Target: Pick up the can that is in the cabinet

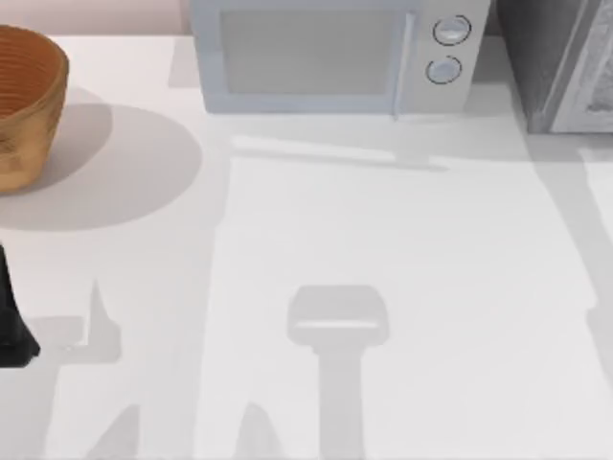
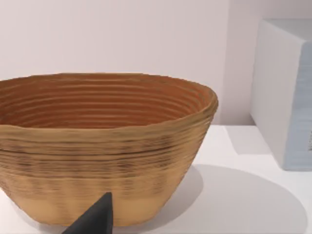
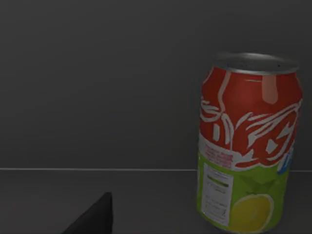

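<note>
Right gripper point(image 3: 92, 217) is in the dark cabinet point(image 3: 97, 87), can point(image 3: 248, 141) upright, ahead and off to one side; can't tell its jaws.

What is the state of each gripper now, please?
Left gripper: cannot be told, beside the basket.
Right gripper: cannot be told, near the can.

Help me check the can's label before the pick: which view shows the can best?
The right wrist view: the can stands upright on a dark shelf, label facing the camera. The top view gives the cabinet from outside; the left wrist view faces a basket.
</note>
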`<act>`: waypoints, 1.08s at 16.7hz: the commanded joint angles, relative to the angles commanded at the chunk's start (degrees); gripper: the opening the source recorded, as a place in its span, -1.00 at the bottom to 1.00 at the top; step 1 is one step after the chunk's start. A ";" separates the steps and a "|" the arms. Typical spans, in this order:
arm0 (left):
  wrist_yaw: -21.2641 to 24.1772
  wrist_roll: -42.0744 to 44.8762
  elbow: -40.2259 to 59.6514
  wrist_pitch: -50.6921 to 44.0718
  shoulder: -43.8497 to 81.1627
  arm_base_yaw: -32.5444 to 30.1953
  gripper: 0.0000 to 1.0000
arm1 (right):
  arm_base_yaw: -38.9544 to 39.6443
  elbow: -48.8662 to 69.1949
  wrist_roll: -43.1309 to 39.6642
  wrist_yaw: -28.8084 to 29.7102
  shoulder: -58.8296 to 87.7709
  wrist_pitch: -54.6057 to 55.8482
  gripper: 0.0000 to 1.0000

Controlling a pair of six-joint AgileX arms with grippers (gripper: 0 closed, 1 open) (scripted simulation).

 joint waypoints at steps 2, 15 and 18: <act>0.00 0.00 0.00 0.00 0.00 0.00 1.00 | 0.27 -0.22 0.00 0.11 -0.02 -0.15 1.00; 0.00 0.00 0.00 0.00 0.00 0.00 1.00 | -1.12 17.68 -0.03 -0.89 14.62 -3.04 1.00; 0.00 0.00 0.00 0.00 0.00 0.00 1.00 | -1.12 17.68 -0.03 -0.89 14.62 -3.04 1.00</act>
